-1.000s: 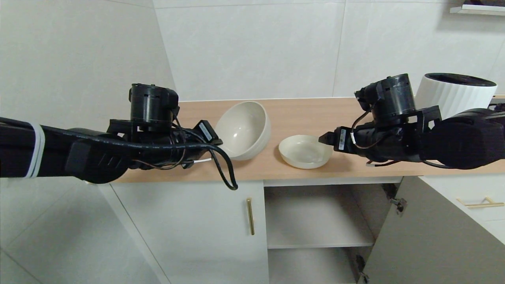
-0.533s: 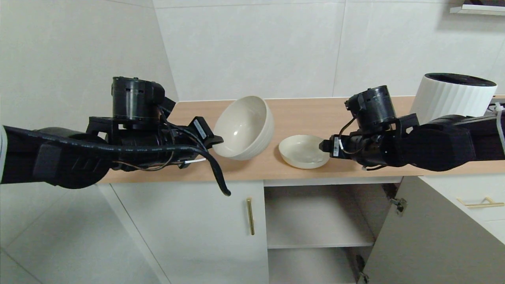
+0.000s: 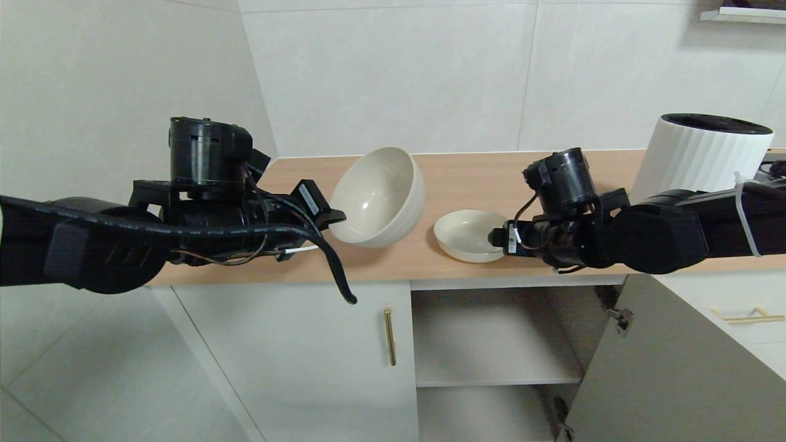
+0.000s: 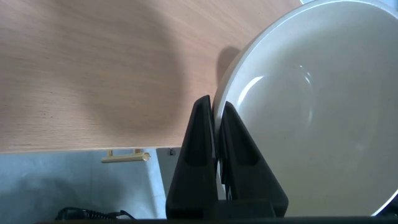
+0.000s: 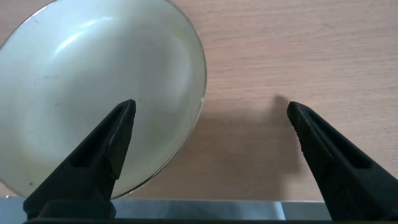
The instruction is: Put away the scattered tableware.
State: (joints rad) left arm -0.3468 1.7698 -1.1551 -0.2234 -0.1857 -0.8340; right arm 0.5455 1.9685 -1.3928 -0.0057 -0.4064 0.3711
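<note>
A large cream bowl (image 3: 382,195) is held tilted above the wooden countertop (image 3: 466,184), its opening turned towards my left arm. My left gripper (image 3: 334,216) is shut on the bowl's near rim; in the left wrist view its fingers (image 4: 202,124) pinch that rim, and the gripper (image 4: 216,106) holds the bowl (image 4: 305,124) in the air. A small shallow cream dish (image 3: 468,236) lies flat to the right of the bowl. My right gripper (image 3: 495,237) is at the dish's right edge. It is open (image 5: 210,107), with the rim of the dish (image 5: 93,93) between its spread fingers.
A white ribbed container (image 3: 706,150) stands at the counter's right end. Below the counter, a cabinet is open with a bare shelf (image 3: 491,344); its door (image 3: 651,368) swings out to the right. A closed door with a gold handle (image 3: 389,337) is to the left.
My right gripper has dropped and moved left to the dish's rim. My left arm has risen slightly, lifting the bowl up a little more.
</note>
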